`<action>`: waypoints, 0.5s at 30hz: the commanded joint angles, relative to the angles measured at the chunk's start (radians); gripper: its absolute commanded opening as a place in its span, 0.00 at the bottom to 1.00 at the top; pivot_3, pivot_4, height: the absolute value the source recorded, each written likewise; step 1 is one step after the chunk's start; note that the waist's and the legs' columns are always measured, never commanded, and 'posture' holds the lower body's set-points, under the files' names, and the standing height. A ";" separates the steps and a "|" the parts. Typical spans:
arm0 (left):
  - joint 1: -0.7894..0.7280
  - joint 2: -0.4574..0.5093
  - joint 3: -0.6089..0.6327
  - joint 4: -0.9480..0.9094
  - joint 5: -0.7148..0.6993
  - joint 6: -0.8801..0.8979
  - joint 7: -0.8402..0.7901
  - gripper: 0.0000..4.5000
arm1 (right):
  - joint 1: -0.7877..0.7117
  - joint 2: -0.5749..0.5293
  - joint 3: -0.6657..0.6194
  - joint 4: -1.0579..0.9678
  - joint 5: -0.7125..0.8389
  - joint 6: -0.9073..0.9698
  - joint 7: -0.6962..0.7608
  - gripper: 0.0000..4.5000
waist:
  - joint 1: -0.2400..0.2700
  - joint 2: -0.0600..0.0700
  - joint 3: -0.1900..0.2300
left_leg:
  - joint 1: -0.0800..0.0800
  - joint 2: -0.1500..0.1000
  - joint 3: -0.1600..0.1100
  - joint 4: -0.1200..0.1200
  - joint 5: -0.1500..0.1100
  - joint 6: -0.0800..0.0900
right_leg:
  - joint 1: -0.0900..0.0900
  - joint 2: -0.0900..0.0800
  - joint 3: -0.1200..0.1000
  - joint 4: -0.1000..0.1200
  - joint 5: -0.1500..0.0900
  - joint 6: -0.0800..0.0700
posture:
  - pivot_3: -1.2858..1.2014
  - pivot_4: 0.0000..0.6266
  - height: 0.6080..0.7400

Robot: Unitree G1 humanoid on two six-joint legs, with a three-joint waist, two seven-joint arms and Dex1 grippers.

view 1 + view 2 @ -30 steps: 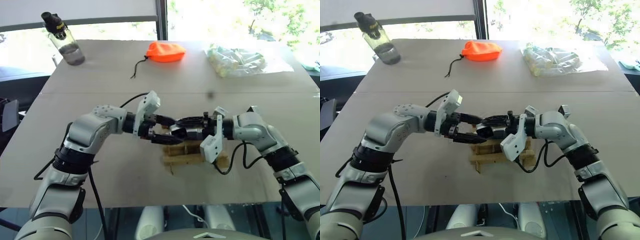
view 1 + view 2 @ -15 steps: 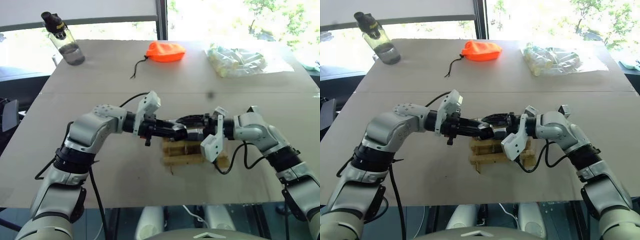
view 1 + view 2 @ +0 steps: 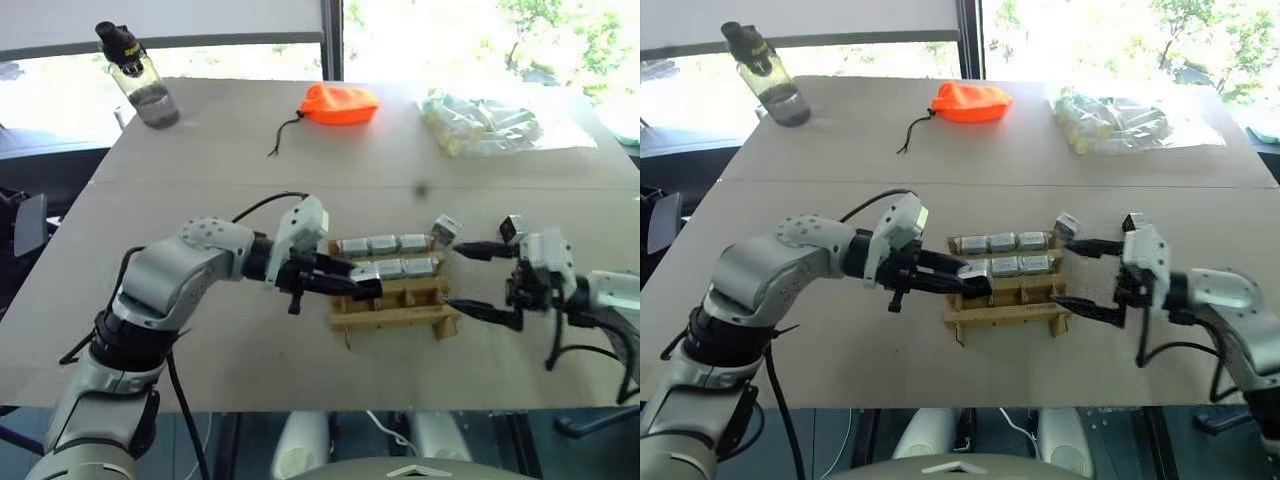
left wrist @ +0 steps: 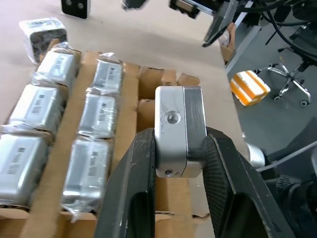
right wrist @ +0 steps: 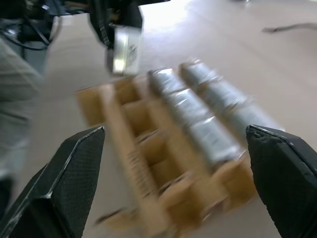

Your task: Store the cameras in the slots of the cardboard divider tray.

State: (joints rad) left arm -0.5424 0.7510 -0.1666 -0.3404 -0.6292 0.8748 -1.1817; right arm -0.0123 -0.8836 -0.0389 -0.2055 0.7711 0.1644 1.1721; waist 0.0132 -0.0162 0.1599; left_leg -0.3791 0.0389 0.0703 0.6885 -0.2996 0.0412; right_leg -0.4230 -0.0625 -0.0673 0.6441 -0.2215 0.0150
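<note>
The cardboard divider tray lay on the near half of the table, between the two arms. Its nearest row of compartments was seen unfilled. The middle row held wrapped cameras toward the right end, and the far row was filled with three more in clear wrap.

The left gripper was held over the left end of the tray, its fingers clenched on a bare silver-grey camera. In the left wrist view this camera was gripped by its two sides, a small threaded hole facing the lens, above the near row's open slots. Whether it touched the cardboard could not be told.

The right gripper was seen just beside the right end of the tray, its fingers spread wide and grasping nothing. One finger reached toward the far right corner of the tray, the other toward the near right corner.

One more camera was seen lying on the table, tilted, just past the far right corner of the tray.

Farther back, an orange pouch with a dark drawstring was seen near the middle of the table. A clear bag of pale packets lay to its right, and a water bottle stood at the far left corner.
</note>
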 commanded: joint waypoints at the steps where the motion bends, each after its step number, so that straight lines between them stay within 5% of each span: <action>1: 0.018 0.008 0.028 -0.043 -0.007 -0.006 0.032 0.16 | 0.035 0.057 -0.128 0.126 0.070 -0.046 0.137 1.00 | 0.000 -0.001 0.000 | 0.000 0.000 0.000 0.000 0.000 0.000 | 0.000 0.000 0.000 0.000 0.000 0.000 | 0.52 0.24 0.89; 7: 0.061 0.002 0.030 -0.067 0.010 -0.005 0.117 0.16 | 0.048 0.084 -0.141 0.437 -0.017 -0.284 0.435 1.00 | 0.003 -0.001 0.000 | 0.001 -0.001 0.000 0.001 -0.001 0.002 | 0.002 0.000 0.000 -0.001 0.000 0.000 | 0.52 0.24 0.89; 15: 0.119 -0.009 -0.002 -0.115 0.060 -0.055 0.177 0.16 | -0.008 -0.003 0.049 0.534 0.021 -0.496 0.442 1.00 | 0.001 -0.001 0.000 | 0.002 0.000 0.001 0.001 0.000 0.000 | 0.002 0.000 0.001 0.000 0.000 0.000 | 0.52 0.24 0.89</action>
State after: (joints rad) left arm -0.4225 0.7484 -0.1692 -0.4036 -0.5695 0.8427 -1.0111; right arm -0.0057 -0.8688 0.0054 0.3227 0.7581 -0.2951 1.5438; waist 0.0138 -0.0167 0.1599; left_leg -0.3768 0.0390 0.0714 0.6895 -0.2997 0.0417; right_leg -0.4211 -0.0625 -0.0658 0.6439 -0.2215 0.0152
